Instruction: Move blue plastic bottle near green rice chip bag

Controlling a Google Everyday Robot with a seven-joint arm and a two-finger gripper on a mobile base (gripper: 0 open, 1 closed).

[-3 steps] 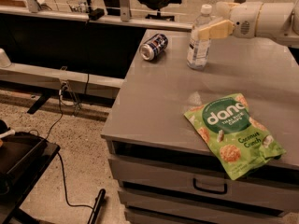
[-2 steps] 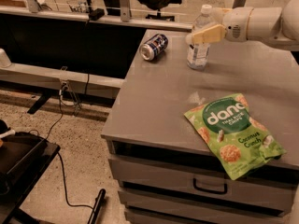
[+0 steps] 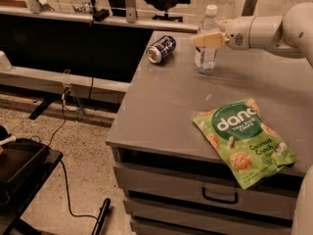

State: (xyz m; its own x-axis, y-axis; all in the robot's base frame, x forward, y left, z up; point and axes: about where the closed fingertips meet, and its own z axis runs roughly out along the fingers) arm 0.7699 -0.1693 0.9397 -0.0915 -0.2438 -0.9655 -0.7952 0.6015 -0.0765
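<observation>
The blue plastic bottle (image 3: pixel 205 58) stands upright at the back of the grey cabinet top (image 3: pixel 166 106); it is clear with a white cap and a white label. My gripper (image 3: pixel 206 39) reaches in from the right and sits at the bottle's mid-height, with its cream tip crossing in front of the label. The green rice chip bag (image 3: pixel 243 138) lies flat near the front right edge of the top, well in front of the bottle.
A blue-and-silver soda can (image 3: pixel 161 48) lies on its side at the back left corner, left of the bottle. The cabinet has drawers (image 3: pixel 215 195) below. On the floor at left are cables (image 3: pixel 63 126), and a black case (image 3: pixel 22 168) is on a black stand.
My gripper has moved left from beside the bottle until it sits at the bottle's middle. The bottle has shifted slightly left; the can and bag have not moved.
</observation>
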